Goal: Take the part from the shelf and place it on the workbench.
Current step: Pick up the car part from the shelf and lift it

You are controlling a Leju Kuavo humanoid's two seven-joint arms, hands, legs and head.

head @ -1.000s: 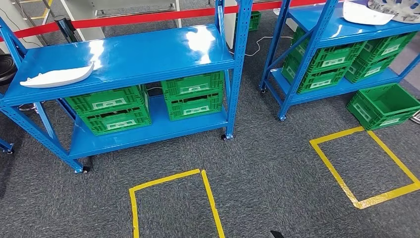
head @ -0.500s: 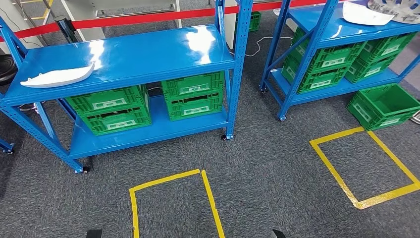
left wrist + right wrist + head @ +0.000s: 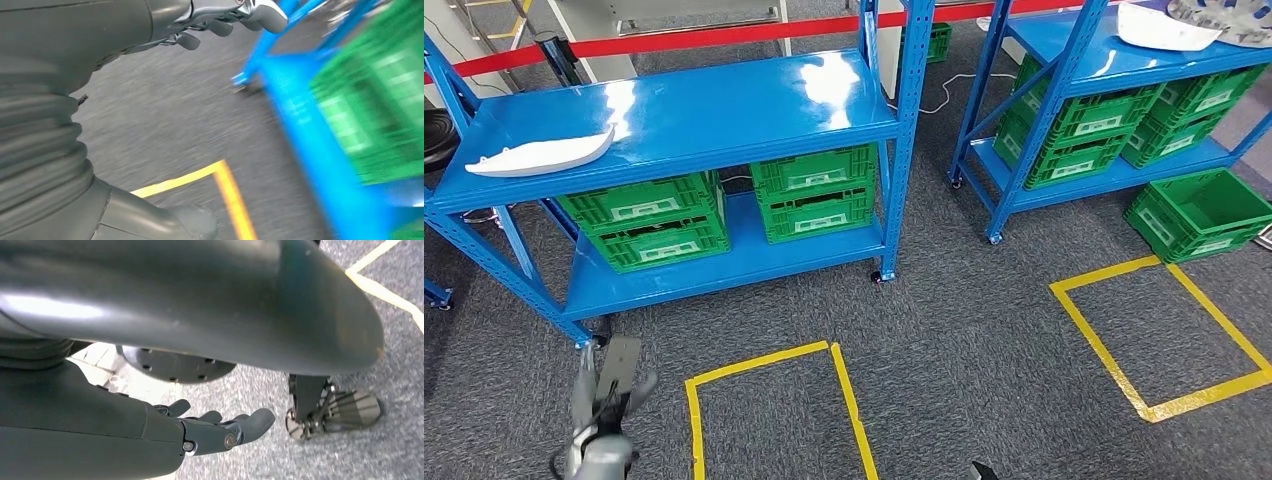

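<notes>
A long white curved part (image 3: 539, 155) lies on the top level of the blue shelf (image 3: 724, 110), at its left end. My left hand (image 3: 612, 385) is raised low at the front left, over the carpet in front of the shelf's left leg, well below and short of the part. Its fingers (image 3: 220, 22) are spread and hold nothing. In the blurred left wrist view the shelf frame (image 3: 300, 125) is close ahead. My right hand (image 3: 215, 427) hangs beside my body above the floor, fingers loosely extended and empty.
Green crates (image 3: 814, 195) fill the shelf's lower level. A second blue shelf (image 3: 1064, 60) at the right carries another white part (image 3: 1159, 28), with a green crate (image 3: 1199, 212) on the floor beside it. Yellow tape squares (image 3: 774, 400) (image 3: 1164, 330) mark the carpet. Red barrier tape (image 3: 724, 33) runs behind.
My left hand has risen from the bottom edge of the head view up in front of the shelf's left leg. The camera and the parts have stayed still.
</notes>
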